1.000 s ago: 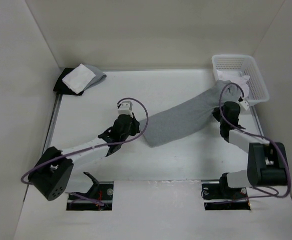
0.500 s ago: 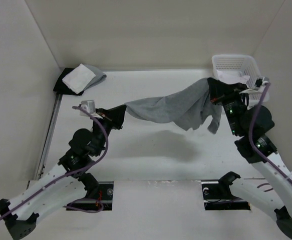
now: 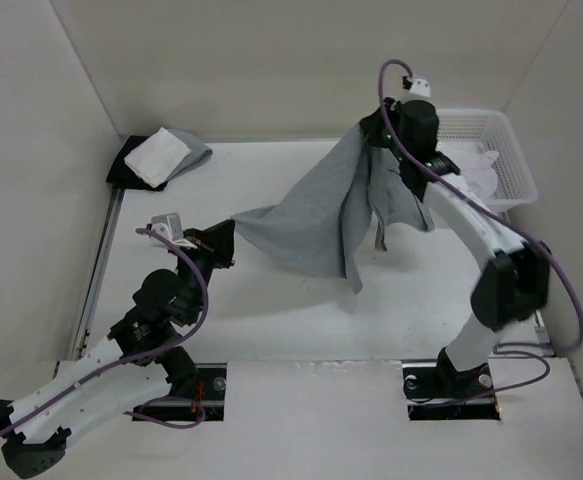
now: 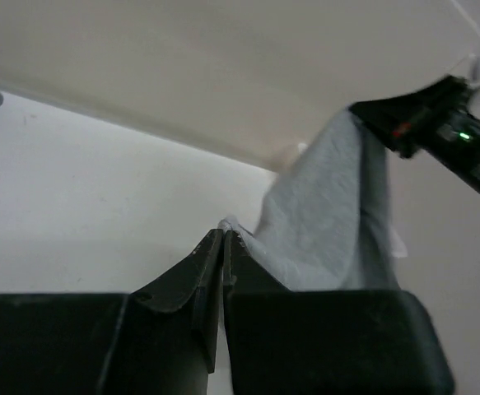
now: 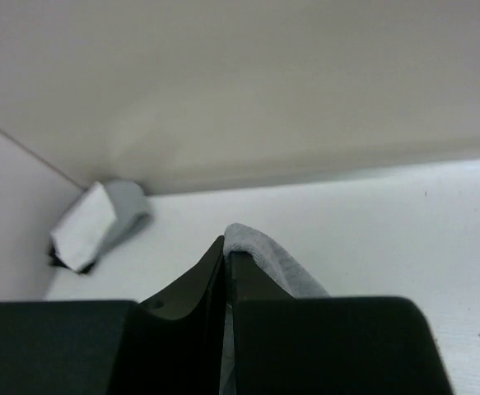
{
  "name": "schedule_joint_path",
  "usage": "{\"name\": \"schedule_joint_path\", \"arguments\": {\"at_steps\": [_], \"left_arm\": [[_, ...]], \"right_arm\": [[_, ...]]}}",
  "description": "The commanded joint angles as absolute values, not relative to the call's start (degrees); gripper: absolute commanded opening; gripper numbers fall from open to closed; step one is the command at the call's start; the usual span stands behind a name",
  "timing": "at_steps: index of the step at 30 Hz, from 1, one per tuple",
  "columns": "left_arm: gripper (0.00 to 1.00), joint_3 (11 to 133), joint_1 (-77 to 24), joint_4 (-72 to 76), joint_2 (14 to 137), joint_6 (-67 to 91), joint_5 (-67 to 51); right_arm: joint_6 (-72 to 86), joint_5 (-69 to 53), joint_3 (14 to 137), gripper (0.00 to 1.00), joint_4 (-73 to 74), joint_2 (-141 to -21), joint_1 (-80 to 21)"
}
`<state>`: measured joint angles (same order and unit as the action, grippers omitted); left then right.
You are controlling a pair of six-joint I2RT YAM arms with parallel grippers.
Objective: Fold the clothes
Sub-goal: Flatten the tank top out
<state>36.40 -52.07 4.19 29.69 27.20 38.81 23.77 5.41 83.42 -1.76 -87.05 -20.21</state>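
Observation:
The clothes [image 3: 321, 215], one plain grey garment, hang in the air between both arms above the table. My left gripper [image 3: 229, 232] is shut on its lower left corner; in the left wrist view the clothes [image 4: 322, 222] trail up and right from my gripper [image 4: 224, 239]. My right gripper [image 3: 369, 130] is raised high at the back and shut on the clothes' upper edge. In the right wrist view a grey fold of the clothes [image 5: 260, 251] bulges over the tips of my gripper [image 5: 225, 251].
A white basket [image 3: 511, 150] holding a pale cloth [image 3: 481, 165] stands at the back right. A small stack of white, grey and black cloth [image 3: 159, 157] lies at the back left corner. White walls close in the table's far side and both flanks.
Both arms lifted the clothes off the table. The right gripper rose and moved left toward the back wall, so the garment now hangs steeply instead of lying flat.

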Motion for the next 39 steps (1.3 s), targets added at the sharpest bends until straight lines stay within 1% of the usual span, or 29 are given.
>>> {"name": "schedule_joint_path", "arguments": {"at_steps": [1, 2, 4, 5, 6, 7, 8, 10, 11, 13, 14, 15, 17, 18, 20, 22, 24, 30, 32, 38, 39], "left_arm": [[0.01, 34.28, -52.34, 1.85, 29.35, 28.03, 42.1], [0.01, 33.76, -52.34, 0.98, 29.53, 28.91, 42.36], [0.01, 33.14, -52.16, -0.78, 30.06, 30.84, 42.54], [0.01, 32.7, -51.81, -1.4, 30.41, 31.81, 42.54], [0.01, 32.17, -51.55, -1.67, 31.02, 32.69, 42.54], [0.01, 31.47, -51.02, -1.67, 31.72, 33.22, 42.54], [0.01, 30.86, -50.5, -1.32, 32.6, 33.48, 42.28], [0.01, 29.63, -49.09, -0.71, 34.18, 34.19, 42.01], [0.01, 29.01, -48.22, -0.36, 34.97, 34.71, 41.66], [0.01, 27.95, -46.2, 0.52, 35.86, 35.24, 40.7], [0.01, 27.69, -45.14, 0.88, 36.03, 35.24, 40.0], [0.01, 27.6, -44.0, 0.97, 35.95, 35.33, 39.29], [0.01, 27.6, -41.89, 0.88, 34.81, 35.59, 37.89], [0.01, 27.6, -41.18, 0.97, 34.11, 35.68, 37.36], [0.01, 27.6, -40.04, 0.88, 33.4, 35.86, 36.74], [0.02, 27.69, -39.51, 0.97, 32.96, 35.86, 36.3], [0.02, 27.6, -39.42, 1.32, 33.05, 36.03, 36.12], [0.02, 27.51, -39.42, 2.11, 33.49, 36.21, 34.19], [0.03, 27.42, -39.5, 1.85, 33.22, 36.3, 33.93], [0.03, 27.33, -39.33, 2.2, 33.04, 36.3, 33.93], [0.03, 27.51, -39.33, 2.28, 33.31, 36.3, 33.93]], "right_arm": [[23.38, -4.21, 94.27, 0.09, -0.97, -101.56, -16.57], [23.64, -3.87, 97.87, 0.15, -0.79, -105.17, -15.96], [25.22, -2.12, 102.9, 0.33, 0.96, -108.62, -15.25], [25.66, -1.41, 103.44, 0.41, 1.75, -108.55, -15.33], [25.84, -1.06, 102.32, 0.46, 2.19, -106.98, -15.51], [26.1, -0.45, 99.35, 0.48, 2.11, -104.61, -15.51], [26.36, 0.52, 94.97, 0.47, 1.94, -101.37, -16.03], [26.46, 1.31, 84.61, 0.39, 1.15, -94.87, -18.57], [26.72, 1.32, 78.46, 0.34, 0.19, -91.61, -19.81], [28.73, 1.14, 66.24, 0.19, -2.18, -86.6, -22.44], [30.65, 0.71, 60.87, 0.14, -3.42, -85.09, -23.41], [32.15, 0.27, 56.47, 0.12, -4.21, -84.12, -24.29], [34.01, 0.26, 48.38, 0.13, -5.79, -81.92, -26.83], [34.97, 0.87, 44.77, 0.18, -6.32, -80.43, -28.24], [36.56, 1.67, 38.79, 0.34, -7.29, -77.1, -31.05], [38.05, 2.46, 34.39, 0.46, -7.64, -74.02, -33.08], [39.46, 2.37, 32.26, 0.51, -7.82, -73.91, -34.31], [42.62, 1.76, 30.5, 0.53, -12.56, -79.8, -36.69], [43.42, 0.44, 30.67, 0.51, -13.45, -81.29, -37.22], [44.29, 0.0, 31.2, 0.39, -13.01, -84.28, -38.27], [44.56, -0.26, 31.2, 0.39, -13.44, -84.72, -38.27]]}}
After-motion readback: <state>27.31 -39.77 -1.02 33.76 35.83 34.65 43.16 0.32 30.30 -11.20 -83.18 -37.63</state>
